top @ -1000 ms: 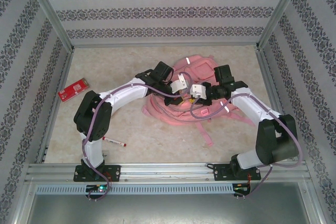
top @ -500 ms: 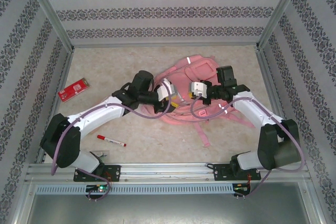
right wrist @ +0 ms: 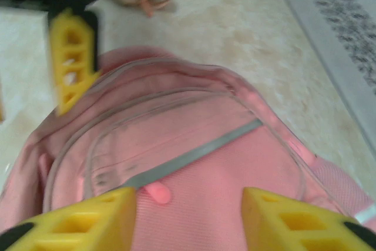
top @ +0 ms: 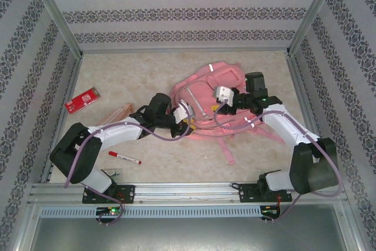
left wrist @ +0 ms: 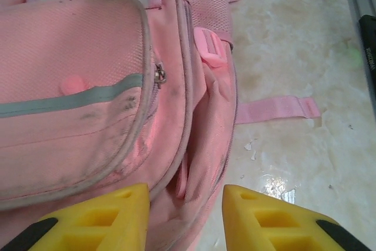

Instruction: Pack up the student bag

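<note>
The student bag (top: 204, 88) is a pink backpack lying flat in the middle of the table, front pockets up. My left gripper (top: 187, 123) is low at its near left edge. In the left wrist view the left gripper (left wrist: 185, 216) is open, and the side fabric of the bag (left wrist: 76, 57) lies loose between the yellow fingers (left wrist: 117, 216). My right gripper (top: 218, 99) hovers over the bag's right part. Seen from the right wrist, the right gripper (right wrist: 185, 221) stands open above the front pocket of the bag (right wrist: 223, 186) and its grey strip, holding nothing.
A red card (top: 82, 100) lies at the far left. A pale peach oblong thing (top: 117, 114) rests beside the left arm, and a red marker (top: 124, 157) lies nearer the bases. Pink straps (top: 229, 151) trail toward the near edge. Patterned walls close in three sides.
My left arm has drawn back toward the near left and its gripper has opened at the bag's edge. The right gripper has opened and risen slightly. The bag now lies flatter.
</note>
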You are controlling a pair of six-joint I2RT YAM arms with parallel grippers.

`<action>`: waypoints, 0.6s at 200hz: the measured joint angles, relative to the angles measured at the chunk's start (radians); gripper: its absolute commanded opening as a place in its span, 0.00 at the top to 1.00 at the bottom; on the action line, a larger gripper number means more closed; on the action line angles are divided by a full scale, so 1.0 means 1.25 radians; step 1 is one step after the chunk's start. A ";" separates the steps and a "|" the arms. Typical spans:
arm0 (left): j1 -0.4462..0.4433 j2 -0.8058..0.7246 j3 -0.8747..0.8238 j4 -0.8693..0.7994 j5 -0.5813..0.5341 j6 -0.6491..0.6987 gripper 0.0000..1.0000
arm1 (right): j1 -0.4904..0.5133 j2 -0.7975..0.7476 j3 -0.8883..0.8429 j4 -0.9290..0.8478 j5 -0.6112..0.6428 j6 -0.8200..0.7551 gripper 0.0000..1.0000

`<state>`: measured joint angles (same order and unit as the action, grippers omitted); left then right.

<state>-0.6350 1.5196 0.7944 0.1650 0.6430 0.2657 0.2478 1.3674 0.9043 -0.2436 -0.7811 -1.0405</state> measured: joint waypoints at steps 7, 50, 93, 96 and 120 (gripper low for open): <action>0.000 -0.017 -0.009 0.001 -0.015 -0.011 0.58 | 0.026 0.000 0.000 -0.021 0.017 -0.024 0.44; 0.002 -0.144 -0.079 0.001 -0.117 -0.132 0.53 | 0.179 0.043 0.002 -0.084 0.209 -0.113 0.41; 0.002 -0.216 -0.135 0.002 -0.145 -0.201 0.53 | 0.211 0.154 0.011 -0.057 0.379 -0.086 0.65; 0.002 -0.219 -0.139 0.002 -0.145 -0.203 0.53 | 0.216 0.162 0.013 -0.050 0.392 -0.082 0.71; 0.002 -0.231 -0.155 0.002 -0.147 -0.211 0.53 | 0.251 0.201 0.019 -0.005 0.453 -0.023 1.00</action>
<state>-0.6327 1.2308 0.6010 0.1673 0.4591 0.0013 0.5613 1.6184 0.9283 -0.2497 -0.2146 -1.0691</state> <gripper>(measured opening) 0.466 0.051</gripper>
